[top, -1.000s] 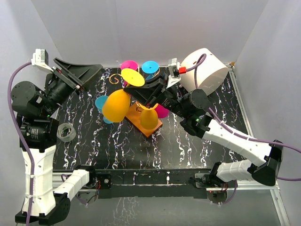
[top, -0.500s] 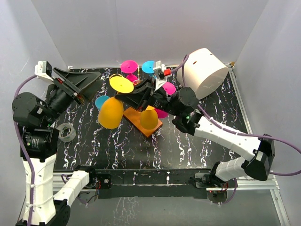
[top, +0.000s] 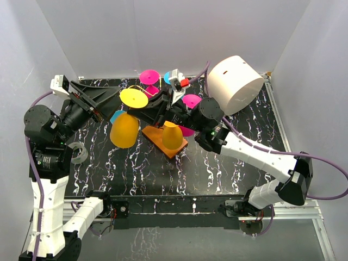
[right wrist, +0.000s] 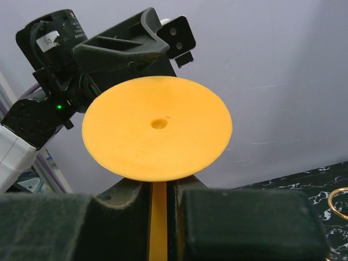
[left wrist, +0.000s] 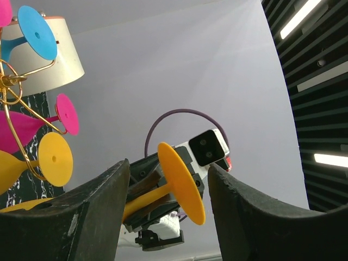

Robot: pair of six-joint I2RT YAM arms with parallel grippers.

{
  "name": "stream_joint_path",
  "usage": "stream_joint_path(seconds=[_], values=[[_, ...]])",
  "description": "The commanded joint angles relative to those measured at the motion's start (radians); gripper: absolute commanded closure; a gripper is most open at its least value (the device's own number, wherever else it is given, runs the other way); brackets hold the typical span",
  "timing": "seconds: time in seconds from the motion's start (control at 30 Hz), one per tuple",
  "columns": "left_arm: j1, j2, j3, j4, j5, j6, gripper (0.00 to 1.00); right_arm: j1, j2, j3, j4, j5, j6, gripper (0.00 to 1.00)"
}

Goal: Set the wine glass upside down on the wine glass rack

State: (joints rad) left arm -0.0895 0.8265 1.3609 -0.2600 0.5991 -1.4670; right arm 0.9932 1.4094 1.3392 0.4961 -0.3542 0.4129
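Note:
My right gripper (top: 145, 111) is shut on the stem of a yellow wine glass (top: 124, 130) and holds it in the air, left of the wine glass rack (top: 163, 140). The glass is tilted, with its bowl low and its foot disc (top: 134, 98) up. In the right wrist view the stem (right wrist: 158, 223) runs between my fingers under the foot disc (right wrist: 157, 128). My left gripper (top: 106, 95) is open. Its fingertips are just short of the foot disc (left wrist: 182, 182) without touching it. The rack's gold wire (left wrist: 11, 81) carries several hung glasses.
A large white cylinder (top: 235, 81) stands at the back right. A clear tape roll (top: 76, 152) lies at the left. Pink (top: 149, 76), blue (top: 117, 115) and yellow (top: 172, 136) glasses hang on the rack above its orange base.
My right arm has carried the yellow glass left and lower, away from the rack. My left gripper has come down a little, and its open fingers are now just short of the glass's foot.

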Motion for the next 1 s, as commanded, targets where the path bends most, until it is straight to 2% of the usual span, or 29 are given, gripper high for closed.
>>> stream_joint_path(seconds=[0.0, 0.1, 0.23, 0.43, 0.67, 0.8, 0.97], values=[[0.0, -0.024, -0.011, 0.038, 0.041, -0.016, 0.42, 0.008, -0.01, 0.06, -0.015, 0.019, -0.063, 1.0], [0.0, -0.022, -0.019, 0.054, 0.047, -0.024, 0.42, 0.011, -0.002, 0.083, -0.055, 0.024, -0.094, 1.0], [0.0, -0.022, -0.01, 0.045, 0.056, -0.008, 0.49, 0.022, 0.016, 0.106, -0.109, 0.044, -0.142, 1.0], [0.0, -0.02, 0.057, -0.112, 0.023, 0.103, 0.57, 0.048, 0.034, 0.144, -0.177, 0.078, -0.221, 1.0], [0.001, -0.039, 0.041, -0.131, 0.014, 0.123, 0.78, 0.065, 0.03, 0.151, -0.217, 0.118, -0.273, 1.0], [0.0, -0.053, 0.029, -0.127, 0.004, 0.128, 0.99, 0.065, 0.018, 0.146, -0.216, 0.126, -0.276, 1.0], [0.0, -0.058, 0.032, -0.133, -0.009, 0.129, 1.0, 0.065, -0.005, 0.128, -0.2, 0.123, -0.265, 1.0]])
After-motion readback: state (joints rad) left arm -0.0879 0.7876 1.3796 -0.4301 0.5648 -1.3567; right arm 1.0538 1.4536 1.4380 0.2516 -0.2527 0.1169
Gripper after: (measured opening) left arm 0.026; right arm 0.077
